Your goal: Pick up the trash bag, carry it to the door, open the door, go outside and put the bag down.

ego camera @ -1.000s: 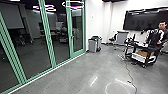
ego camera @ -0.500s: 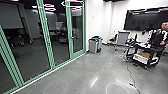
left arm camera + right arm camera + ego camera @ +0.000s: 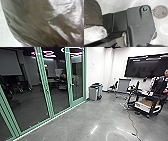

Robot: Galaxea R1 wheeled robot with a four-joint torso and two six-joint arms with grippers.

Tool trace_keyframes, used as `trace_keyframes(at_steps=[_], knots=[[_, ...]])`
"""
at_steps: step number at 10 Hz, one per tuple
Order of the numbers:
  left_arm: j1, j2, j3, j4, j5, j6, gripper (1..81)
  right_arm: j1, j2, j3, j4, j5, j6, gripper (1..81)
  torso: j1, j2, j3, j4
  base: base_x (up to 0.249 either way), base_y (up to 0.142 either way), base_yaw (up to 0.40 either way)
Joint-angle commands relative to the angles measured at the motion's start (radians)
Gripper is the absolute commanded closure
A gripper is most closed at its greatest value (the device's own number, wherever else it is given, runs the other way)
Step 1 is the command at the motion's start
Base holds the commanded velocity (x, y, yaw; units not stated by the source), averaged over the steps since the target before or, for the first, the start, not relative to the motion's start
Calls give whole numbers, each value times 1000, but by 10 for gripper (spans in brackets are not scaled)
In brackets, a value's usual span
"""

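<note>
The trash bag, dark and glossy with brownish folds, is close to the left wrist camera, with pale floor beyond its edge. In the right wrist view the dark bag lies beside the robot's own base plate, and a clear, crinkled plastic bundle adjoins its lower edge. What holds the bag is hidden. In the head view, a glass door in a green frame stands at the end of the glass wall, with a small light handle; it looks closed.
Grey bins stand against the white wall just right of the door. A black cart with boxes is at the right, a person behind it, and a cable trails over the floor. A round floor cover lies near the base.
The head view has shifted slightly, so the camera has moved. The person is now closer to the right edge of the head view.
</note>
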Motion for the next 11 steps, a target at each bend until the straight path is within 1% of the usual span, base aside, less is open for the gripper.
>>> trace_keyframes(at_steps=[1, 2, 5, 11], knots=[[-65, -5, -1, 2, 58, 5, 811, 49, 3, 3, -6, -52, -2, 10, 0, 0, 0, 0, 183, 0, 0], [-58, -12, -1, -7, 57, 5, 811, 49, 3, 3, -6, -52, -2, 10, 0, 0, 0, 0, 183, 0, 0], [-35, -18, 0, -13, 9, 4, 811, 38, 4, 6, -8, -52, -5, 10, 0, 0, 0, 0, 183, 0, 0], [-33, -13, 0, -4, 8, 5, 811, 37, 12, 3, -8, -52, -5, 10, 0, 0, 0, 0, 188, 0, 0]])
